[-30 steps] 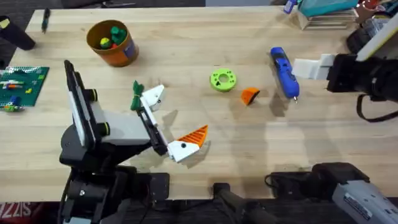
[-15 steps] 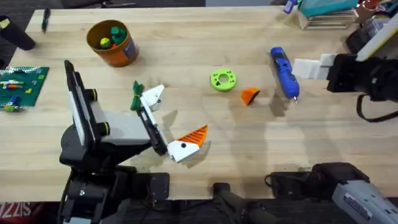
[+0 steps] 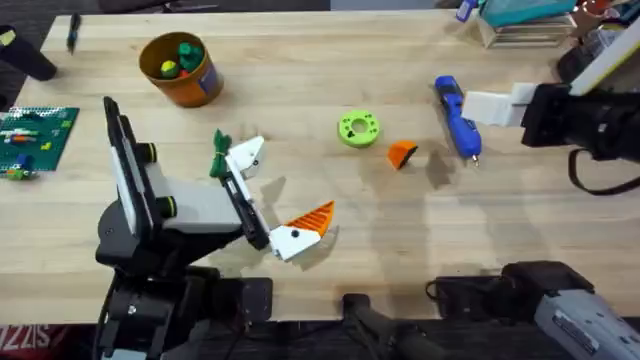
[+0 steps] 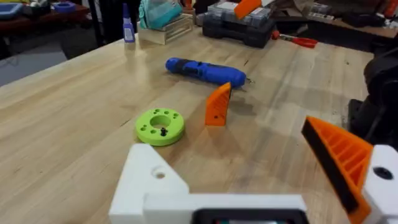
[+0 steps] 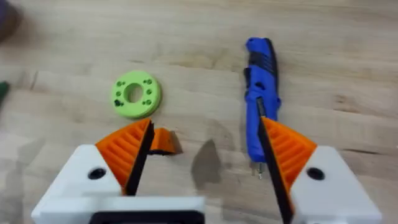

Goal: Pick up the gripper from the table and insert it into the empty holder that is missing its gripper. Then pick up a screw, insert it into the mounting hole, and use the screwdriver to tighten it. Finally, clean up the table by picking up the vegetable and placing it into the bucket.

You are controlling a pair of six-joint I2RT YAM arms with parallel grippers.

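We find the gripper (image 3: pixel 402 153) lying loose on the counter (image 3: pixel 330 80), between the green disc (image 3: pixel 359 129) and the screwdriver (image 3: pixel 457 115). The right claw (image 5: pixel 202 152) hangs wide open, empty, above them. The left claw (image 3: pixel 270 195) rests spread, touching nothing.

Both arms are black with white housings, the left gripper (image 3: pixel 268 196) white-based with one ribbed orange pad, the right gripper (image 5: pixel 202 155) white-based with two.

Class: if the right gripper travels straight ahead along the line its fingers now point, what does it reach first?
Probably the bare tabletop, lying between the open right gripper fingers' line; the screwdriver sits off to one side. Depth is uncertain.
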